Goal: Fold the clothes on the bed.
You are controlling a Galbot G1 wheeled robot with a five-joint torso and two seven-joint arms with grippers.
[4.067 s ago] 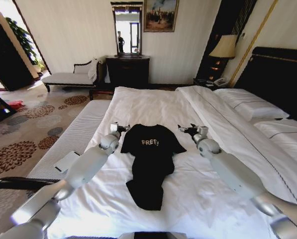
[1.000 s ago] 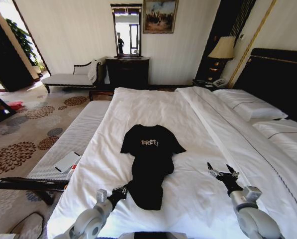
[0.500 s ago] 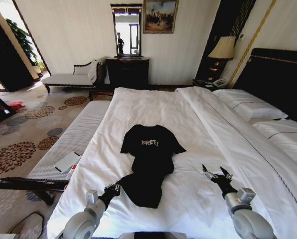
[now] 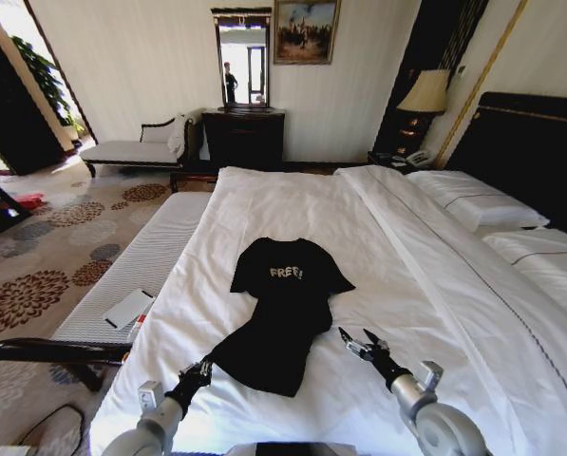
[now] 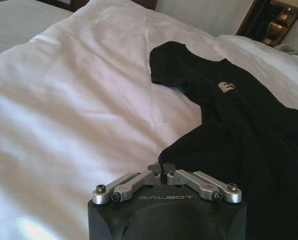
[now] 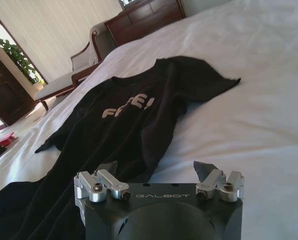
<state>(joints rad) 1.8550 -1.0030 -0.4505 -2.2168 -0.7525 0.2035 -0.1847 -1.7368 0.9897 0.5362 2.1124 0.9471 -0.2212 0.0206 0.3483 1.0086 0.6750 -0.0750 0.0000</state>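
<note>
Bed [image 4: 292, 204]: white sheet, T-shirt [image 4: 281, 309] lying mid-mattress.
Left gripper [image 4: 198, 371]: clenched on the hem corner.
Right gripper [image 4: 363, 344]: fingers spread, beside the opposite hem.
Risk: one-sided pull could skew the fold.

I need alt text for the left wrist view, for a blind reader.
The left end effector is shut on the hem corner of the black T-shirt, which lies on the bed with white sheets.
</note>
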